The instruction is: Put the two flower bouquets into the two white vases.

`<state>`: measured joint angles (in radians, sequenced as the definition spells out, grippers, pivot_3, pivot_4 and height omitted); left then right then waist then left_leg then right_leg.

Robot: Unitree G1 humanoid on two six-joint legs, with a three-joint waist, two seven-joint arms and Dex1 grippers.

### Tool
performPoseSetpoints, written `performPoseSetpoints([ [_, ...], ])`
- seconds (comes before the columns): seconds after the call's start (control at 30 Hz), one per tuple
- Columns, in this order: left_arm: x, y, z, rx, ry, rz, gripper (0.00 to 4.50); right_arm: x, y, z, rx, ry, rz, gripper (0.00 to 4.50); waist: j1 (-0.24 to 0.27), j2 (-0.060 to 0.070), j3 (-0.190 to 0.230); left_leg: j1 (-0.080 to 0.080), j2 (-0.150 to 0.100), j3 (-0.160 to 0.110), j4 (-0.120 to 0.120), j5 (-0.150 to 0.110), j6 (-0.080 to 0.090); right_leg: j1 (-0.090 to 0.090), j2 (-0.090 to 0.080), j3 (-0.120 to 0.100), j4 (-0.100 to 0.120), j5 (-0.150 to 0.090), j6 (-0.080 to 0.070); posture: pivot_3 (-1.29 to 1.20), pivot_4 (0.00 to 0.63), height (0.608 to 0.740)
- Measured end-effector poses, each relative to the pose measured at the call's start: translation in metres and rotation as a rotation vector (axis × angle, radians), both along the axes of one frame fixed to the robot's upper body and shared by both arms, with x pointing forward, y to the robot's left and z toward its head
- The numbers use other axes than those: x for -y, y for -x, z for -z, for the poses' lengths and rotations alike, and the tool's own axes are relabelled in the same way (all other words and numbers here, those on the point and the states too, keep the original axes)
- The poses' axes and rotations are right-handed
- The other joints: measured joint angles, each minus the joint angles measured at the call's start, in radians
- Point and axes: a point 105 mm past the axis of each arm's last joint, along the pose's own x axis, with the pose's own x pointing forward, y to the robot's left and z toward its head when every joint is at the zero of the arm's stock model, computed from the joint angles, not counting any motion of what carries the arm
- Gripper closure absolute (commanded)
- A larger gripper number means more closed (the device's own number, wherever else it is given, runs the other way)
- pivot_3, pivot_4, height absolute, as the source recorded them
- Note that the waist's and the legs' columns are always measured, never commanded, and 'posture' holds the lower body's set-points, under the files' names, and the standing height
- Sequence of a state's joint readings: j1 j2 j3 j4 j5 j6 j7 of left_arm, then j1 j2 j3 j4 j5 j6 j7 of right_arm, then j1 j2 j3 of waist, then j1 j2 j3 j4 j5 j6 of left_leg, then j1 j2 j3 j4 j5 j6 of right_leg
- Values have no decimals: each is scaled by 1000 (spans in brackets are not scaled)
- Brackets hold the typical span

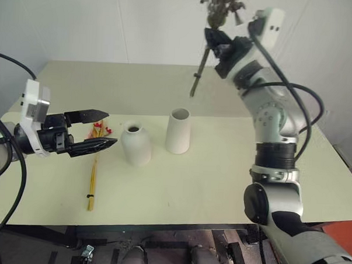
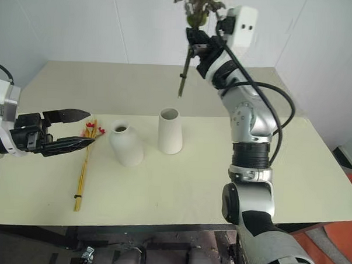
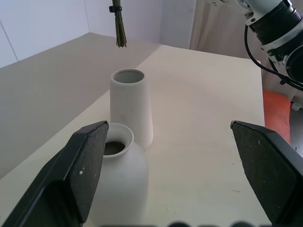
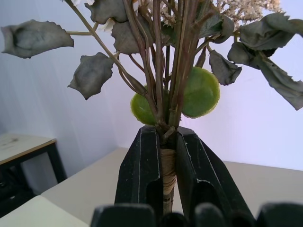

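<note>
Leafy bouquet [image 1: 208, 37] hangs clamped in right pincer [image 1: 215, 45] above tall vase [image 1: 178, 131]; left pincer [image 1: 94, 130] gapes.

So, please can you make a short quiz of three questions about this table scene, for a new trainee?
1. True or false: the right gripper is shut on the bushy bouquet and holds it in the air above the table.
2. Which item lies flat on the table beside the open left gripper?
A. the tall vase
B. the thin bundle of yellow stalks
C. the round vase
3. Fill in: both white vases stand ____ and hold no flowers.

Key: 1 true; 2 B; 3 upright.
</note>
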<state>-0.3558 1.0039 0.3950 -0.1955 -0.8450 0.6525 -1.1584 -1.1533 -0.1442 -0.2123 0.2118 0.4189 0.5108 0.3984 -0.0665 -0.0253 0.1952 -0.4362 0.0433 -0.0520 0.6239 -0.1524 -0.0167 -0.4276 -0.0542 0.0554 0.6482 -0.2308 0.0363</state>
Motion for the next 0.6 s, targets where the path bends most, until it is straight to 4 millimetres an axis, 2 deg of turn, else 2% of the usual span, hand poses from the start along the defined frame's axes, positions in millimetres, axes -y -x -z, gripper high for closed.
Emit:
performPoseSetpoints([
  [0.17, 0, 0, 0, -2, 0, -1, 0, -17, 7, 17, 1, 51, -53, 4292, 4, 0, 0, 0, 0, 0, 0, 0, 0, 0, 0, 0, 0, 0, 0, 0, 150, 740],
  [0.37, -1, 0, 2, -9, 1, -3, 0, -16, 5, 29, -14, 65, -49, 4292, 1, 0, 0, 0, 0, 0, 0, 0, 0, 0, 0, 0, 0, 0, 0, 0, 150, 740],
  [0.57, -3, 3, 2, -15, -8, -2, 0, -16, 4, 51, -17, 110, -41, 4292, 0, 0, 0, 0, 0, 0, 0, 0, 0, 0, 0, 0, 0, 0, 0, 0, 150, 740],
  [0.6, -4, 3, 1, -14, -13, 1, 0, -17, 4, 54, -13, 125, -40, 3943, -1, 0, 0, 0, 0, 0, 0, 0, 0, 0, 0, 0, 0, 0, 0, 0, 150, 740],
])
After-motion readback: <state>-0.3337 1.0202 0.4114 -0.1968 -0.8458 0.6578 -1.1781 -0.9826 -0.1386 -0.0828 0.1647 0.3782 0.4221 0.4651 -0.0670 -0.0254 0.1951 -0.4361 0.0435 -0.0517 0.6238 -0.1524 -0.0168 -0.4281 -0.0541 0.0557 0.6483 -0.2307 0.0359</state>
